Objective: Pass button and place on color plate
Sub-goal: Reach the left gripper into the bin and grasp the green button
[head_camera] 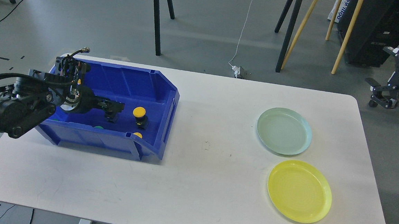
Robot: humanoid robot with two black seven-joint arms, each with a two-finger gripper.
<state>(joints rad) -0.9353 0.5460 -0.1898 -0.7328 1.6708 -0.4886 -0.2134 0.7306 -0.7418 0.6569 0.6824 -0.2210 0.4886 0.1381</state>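
Bright, even daylight (perhaps overhead), soft shadows, sharp focus throughout.

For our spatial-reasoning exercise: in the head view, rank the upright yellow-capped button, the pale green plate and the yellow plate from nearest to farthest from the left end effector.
1. Upright yellow-capped button, in the blue plastic bin just right of the left end effector.
2. Round pale green plate, far right.
3. Round yellow plate, right and closer to the camera.

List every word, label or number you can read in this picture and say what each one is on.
White bag on the floor at the top right: blue print, cut off by a wooden pole and seen at an angle, too partial to read reliably.
Blue bin, yellow button, light green plate, yellow plate, left hand and right hand: no legible text.
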